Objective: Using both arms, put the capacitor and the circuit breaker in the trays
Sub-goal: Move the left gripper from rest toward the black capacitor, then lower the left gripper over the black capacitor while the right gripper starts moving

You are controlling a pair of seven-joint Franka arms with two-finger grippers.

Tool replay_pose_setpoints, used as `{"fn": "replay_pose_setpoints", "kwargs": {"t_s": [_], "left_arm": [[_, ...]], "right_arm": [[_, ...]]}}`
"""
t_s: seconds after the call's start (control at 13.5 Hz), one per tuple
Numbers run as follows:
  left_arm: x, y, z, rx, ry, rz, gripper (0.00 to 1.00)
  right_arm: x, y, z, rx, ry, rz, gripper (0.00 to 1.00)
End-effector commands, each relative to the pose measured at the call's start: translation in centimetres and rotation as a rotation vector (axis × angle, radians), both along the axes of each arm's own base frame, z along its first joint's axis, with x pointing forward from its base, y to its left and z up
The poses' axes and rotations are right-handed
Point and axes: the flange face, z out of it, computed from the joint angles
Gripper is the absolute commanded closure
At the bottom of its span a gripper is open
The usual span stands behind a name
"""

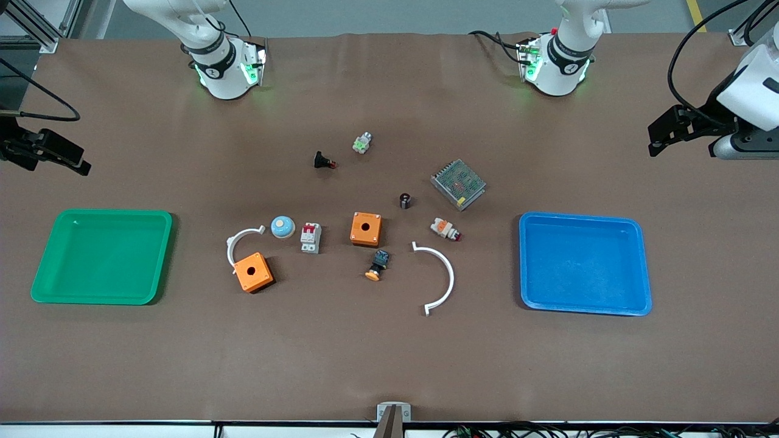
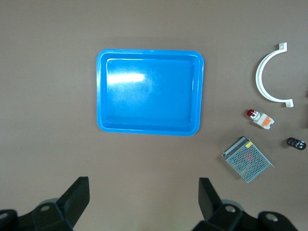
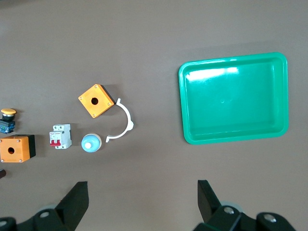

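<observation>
Likely both parts are light, rigid and a bit slick: capacitor (image 1: 405,200) at frame center, pinch its round sides; circuit breaker (image 1: 310,237) lower-left of it, grip the flat flanks; left gripper (image 2: 143,197) and right gripper (image 3: 142,196) both hover fingers apart.

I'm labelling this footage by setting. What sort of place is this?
Probably a robotics lab bench set up for sorting electrical parts: a covered table, a green tray and a blue tray at either end, and parts such as a circuit breaker and capacitor between them.
</observation>
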Motion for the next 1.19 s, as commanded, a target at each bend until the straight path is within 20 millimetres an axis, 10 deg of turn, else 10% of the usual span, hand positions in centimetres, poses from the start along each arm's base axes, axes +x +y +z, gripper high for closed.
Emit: {"fn": "replay_pose_setpoints", "kwargs": {"t_s": [0.0, 0.44, 1.11], "left_arm": [[0.5, -2.7, -2.6, 0.023, 0.057, -0.037, 0.00], [1.6, -13.6, -10.9, -0.001, 0.095, 0.084, 0.00], [-2.1, -33.7, -28.9, -0.056, 0.099, 0.447, 0.03]], "right_arm": [[0.2, -0.3, 0.5, -0.015, 0.002, -0.001, 0.00], [0.2, -0.5, 0.5, -0.023, 0.001, -0.005, 0.00], [0.2, -0.4, 0.5, -0.026, 0.001, -0.003, 0.00]]}}
